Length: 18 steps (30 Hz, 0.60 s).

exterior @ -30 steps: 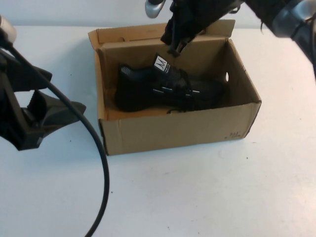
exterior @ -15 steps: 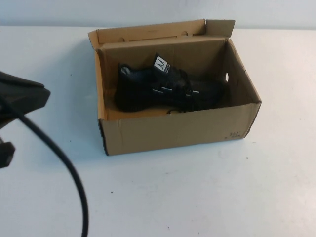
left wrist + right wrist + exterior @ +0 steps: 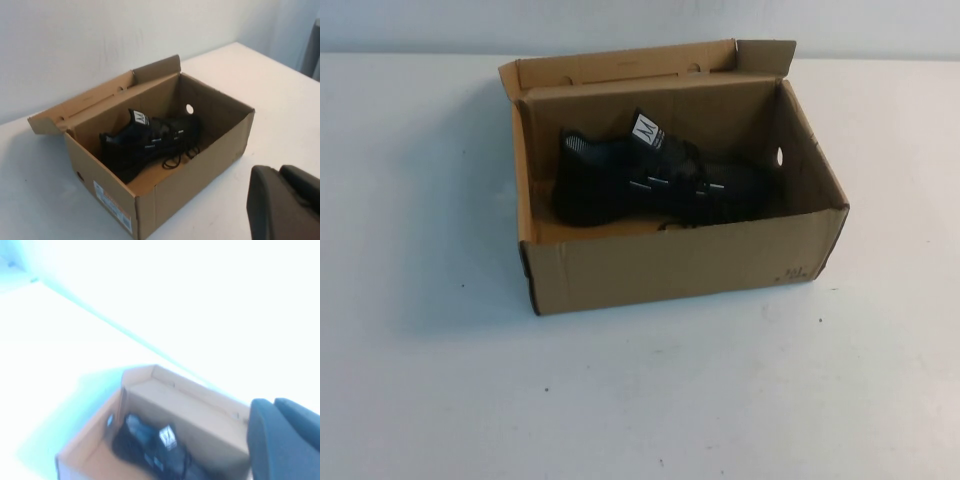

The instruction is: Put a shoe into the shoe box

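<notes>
Shoe lies on its side inside the shoe box, toe toward the box's holed wall, lid flap open. Left tool hangs off to one side of the box, right tool above it; both are shut, neither holds anything. Little risk remains: only a stray arm nudging the box across the desk.

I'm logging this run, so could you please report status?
Left pincer and right pincer pulled back from the box, both out of the high view. Shoe inside, lid open. Nothing in the way.
</notes>
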### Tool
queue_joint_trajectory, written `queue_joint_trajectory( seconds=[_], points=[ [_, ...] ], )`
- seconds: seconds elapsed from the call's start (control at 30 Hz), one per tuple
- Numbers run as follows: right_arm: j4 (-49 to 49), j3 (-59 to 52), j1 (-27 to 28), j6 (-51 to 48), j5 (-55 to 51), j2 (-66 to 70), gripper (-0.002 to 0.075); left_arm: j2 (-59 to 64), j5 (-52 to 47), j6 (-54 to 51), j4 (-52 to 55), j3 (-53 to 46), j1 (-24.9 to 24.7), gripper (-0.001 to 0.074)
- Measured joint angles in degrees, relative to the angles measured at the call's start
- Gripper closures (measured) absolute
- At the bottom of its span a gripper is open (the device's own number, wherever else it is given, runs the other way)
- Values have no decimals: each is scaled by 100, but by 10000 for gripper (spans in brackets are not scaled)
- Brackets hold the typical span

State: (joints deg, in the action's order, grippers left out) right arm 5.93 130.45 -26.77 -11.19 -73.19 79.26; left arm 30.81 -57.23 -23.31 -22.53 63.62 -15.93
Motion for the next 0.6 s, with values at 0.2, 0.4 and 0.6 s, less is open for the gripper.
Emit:
queue_joint_trajectory(
  seconds=[0.2,0.4,0.6],
  points=[
    [-219,-1917,0,137,208,-1257,742,-298,254,323,48,-125,0,736],
    [-123,-4830,0,186,2051,-3009,742,-416,905,717,76,-1266,0,736],
    [36,-7882,9,186,3704,-4771,742,-416,1678,810,76,-2468,0,736]
  ],
)
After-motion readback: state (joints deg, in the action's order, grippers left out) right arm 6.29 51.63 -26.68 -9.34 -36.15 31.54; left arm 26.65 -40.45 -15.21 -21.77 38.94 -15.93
